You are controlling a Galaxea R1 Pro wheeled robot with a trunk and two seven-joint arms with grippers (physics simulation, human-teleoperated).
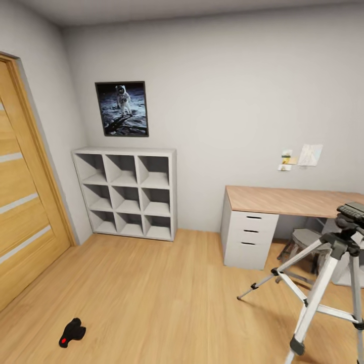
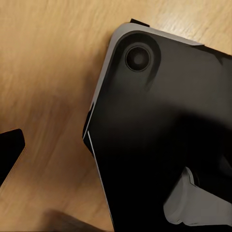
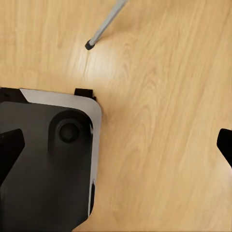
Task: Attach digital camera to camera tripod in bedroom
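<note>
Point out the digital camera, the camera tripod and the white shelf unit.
digital camera (image 1: 72, 332), head view, middle of its black body on the floor.
camera tripod (image 1: 323, 275), head view, on a silver front leg.
white shelf unit (image 1: 126, 192), head view, its central cubby.

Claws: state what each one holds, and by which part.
Nothing is held. The camera lies on the floor, apart from the tripod. Right claw has bare floor between its fingertips.

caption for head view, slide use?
Bedroom: camera lying on the wood floor, tripod standing apart near the desk.
</note>
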